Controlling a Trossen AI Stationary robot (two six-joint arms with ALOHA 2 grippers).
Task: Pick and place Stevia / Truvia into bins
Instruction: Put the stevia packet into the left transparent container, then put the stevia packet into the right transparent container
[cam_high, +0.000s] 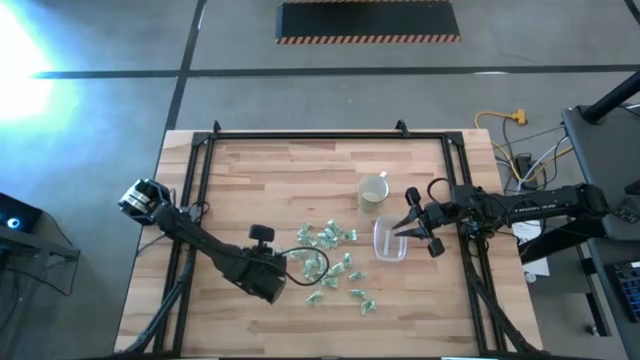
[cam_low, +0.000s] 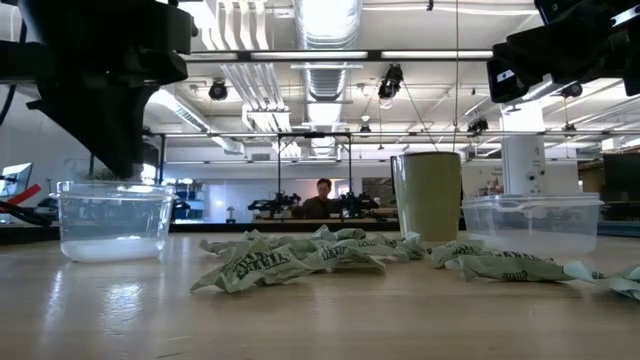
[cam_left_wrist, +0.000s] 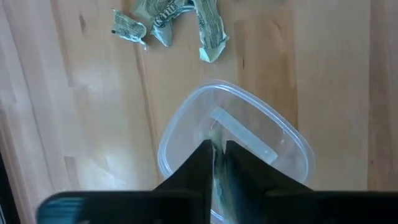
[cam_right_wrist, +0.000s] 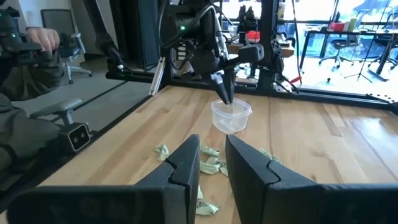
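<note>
Crumpled pale green and white Stevia packets (cam_high: 331, 258) lie scattered on the wooden table, also seen in the low view (cam_low: 300, 262). My left gripper (cam_left_wrist: 216, 149) hangs fingers-down over the round clear tub (cam_left_wrist: 186, 124), fingers nearly shut on a thin pale packet. From the right wrist view it stands just above that tub (cam_right_wrist: 231, 116). A pale strip (cam_left_wrist: 244, 134) lies inside the tub. The rounded-rectangular tub (cam_high: 389, 240) stands to the right of the pile. My right gripper (cam_high: 411, 226) is nearly shut and hovers beside that tub, touching nothing. My left gripper pinches a thin pale packet (cam_left_wrist: 214, 144) between its two fingers, coming from above and pointing down. The packet is lifted clear over the round tub's opening. The fingers hide most of it, so which part of it they have cannot be told.
A cream mug (cam_high: 373, 189) stands behind the rectangular tub, near the pile's far right. A black frame (cam_high: 300, 137) runs along the table's edges. Bare wood shows on the far left half. A person (cam_low: 322, 196) sits beyond the table, and another (cam_right_wrist: 25, 56) shows at the side.
</note>
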